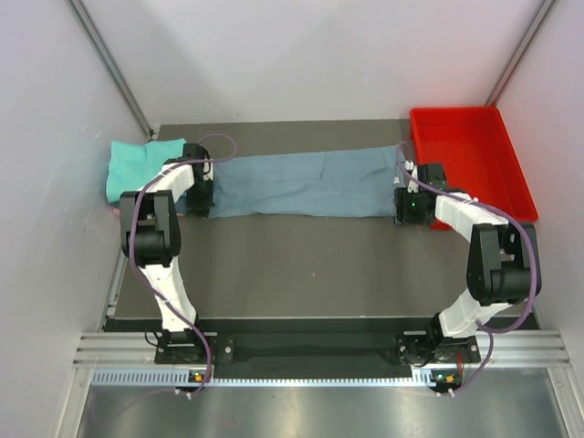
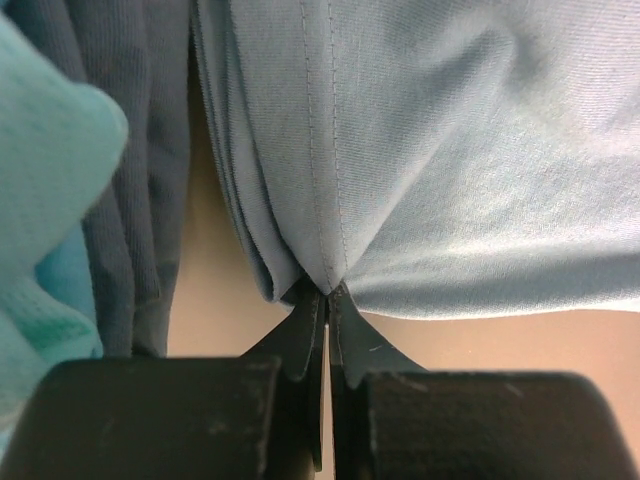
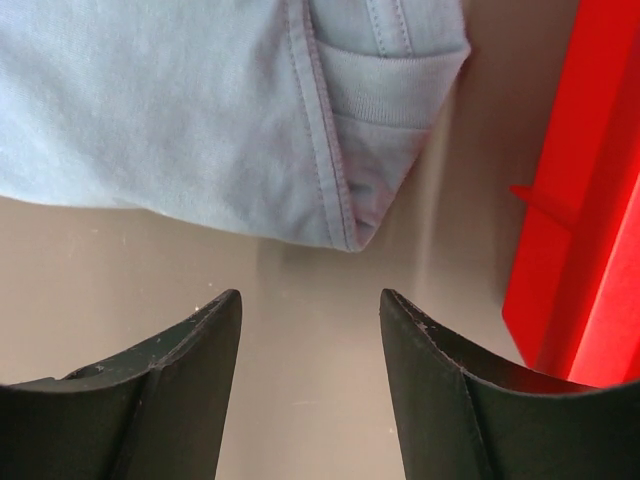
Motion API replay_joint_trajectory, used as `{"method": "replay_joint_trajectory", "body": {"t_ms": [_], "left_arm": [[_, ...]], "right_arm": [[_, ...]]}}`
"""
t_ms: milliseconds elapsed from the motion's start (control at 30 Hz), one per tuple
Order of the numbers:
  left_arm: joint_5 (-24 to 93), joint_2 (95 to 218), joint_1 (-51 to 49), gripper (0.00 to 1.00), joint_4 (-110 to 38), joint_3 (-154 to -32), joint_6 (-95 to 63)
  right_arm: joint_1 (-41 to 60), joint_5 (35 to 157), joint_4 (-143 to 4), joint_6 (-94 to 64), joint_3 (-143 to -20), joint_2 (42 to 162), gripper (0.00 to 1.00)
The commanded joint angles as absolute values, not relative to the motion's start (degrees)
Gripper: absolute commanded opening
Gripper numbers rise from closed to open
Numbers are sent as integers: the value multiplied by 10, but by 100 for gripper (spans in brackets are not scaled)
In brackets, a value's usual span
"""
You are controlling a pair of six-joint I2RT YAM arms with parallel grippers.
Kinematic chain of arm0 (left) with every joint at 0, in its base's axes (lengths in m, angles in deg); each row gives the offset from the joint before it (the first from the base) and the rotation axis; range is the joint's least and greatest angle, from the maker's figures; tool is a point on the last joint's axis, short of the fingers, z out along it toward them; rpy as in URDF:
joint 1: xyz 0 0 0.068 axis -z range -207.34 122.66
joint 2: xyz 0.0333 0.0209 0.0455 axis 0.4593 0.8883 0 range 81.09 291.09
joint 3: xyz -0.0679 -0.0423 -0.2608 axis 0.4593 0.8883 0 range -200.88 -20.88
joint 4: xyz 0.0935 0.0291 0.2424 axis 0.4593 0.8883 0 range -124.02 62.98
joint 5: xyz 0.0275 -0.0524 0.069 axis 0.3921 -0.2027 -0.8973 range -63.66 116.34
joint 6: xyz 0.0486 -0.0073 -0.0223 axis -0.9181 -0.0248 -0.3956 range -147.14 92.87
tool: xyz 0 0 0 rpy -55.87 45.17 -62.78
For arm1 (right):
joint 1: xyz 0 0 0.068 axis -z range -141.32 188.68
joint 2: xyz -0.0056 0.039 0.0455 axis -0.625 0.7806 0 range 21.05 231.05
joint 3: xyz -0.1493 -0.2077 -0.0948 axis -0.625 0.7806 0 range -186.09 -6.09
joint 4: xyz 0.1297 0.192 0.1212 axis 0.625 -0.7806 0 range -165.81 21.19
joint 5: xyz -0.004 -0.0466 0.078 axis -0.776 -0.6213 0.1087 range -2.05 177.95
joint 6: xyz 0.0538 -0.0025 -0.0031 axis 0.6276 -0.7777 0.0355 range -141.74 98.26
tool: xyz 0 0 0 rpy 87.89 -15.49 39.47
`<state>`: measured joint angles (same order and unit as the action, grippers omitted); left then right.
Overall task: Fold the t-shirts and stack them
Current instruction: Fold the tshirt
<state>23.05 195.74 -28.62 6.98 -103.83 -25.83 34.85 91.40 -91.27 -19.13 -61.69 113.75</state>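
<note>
A dusty grey-blue t-shirt [image 1: 306, 182] lies stretched in a long band across the table. My left gripper [image 1: 201, 204] is at its left end. In the left wrist view, that gripper [image 2: 327, 292] is shut on a pinched fold of the shirt's hem [image 2: 420, 170]. My right gripper [image 1: 404, 193] is at the shirt's right end. In the right wrist view it [image 3: 310, 300] stands open just above the table. The shirt's corner [image 3: 350, 200] lies a little ahead of its fingertips, untouched. A folded teal t-shirt [image 1: 137, 164] rests at the far left, with darker blue cloth [image 2: 130, 150] beside it.
A red plastic tray [image 1: 470, 160] stands at the back right, and its wall [image 3: 575, 210] is close to my right gripper's right side. White walls close in the table on the left, back and right.
</note>
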Motion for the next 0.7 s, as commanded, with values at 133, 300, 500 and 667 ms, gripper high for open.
{"method": "replay_joint_trajectory", "body": {"t_ms": [133, 300, 500, 667], "left_arm": [[230, 1916, -285, 0, 72, -1024, -261], [229, 1900, -285, 0, 73, -1015, -263], [229, 1874, -284, 0, 76, -995, -266], [239, 1832, -284, 0, 79, -961, -267]], "right_arm": [[355, 907, -865, -188, -649, 1160, 55], [355, 894, -852, -196, -687, 1197, 41], [355, 887, -846, -204, -721, 1230, 12], [355, 881, -842, -211, -749, 1254, 5]]}}
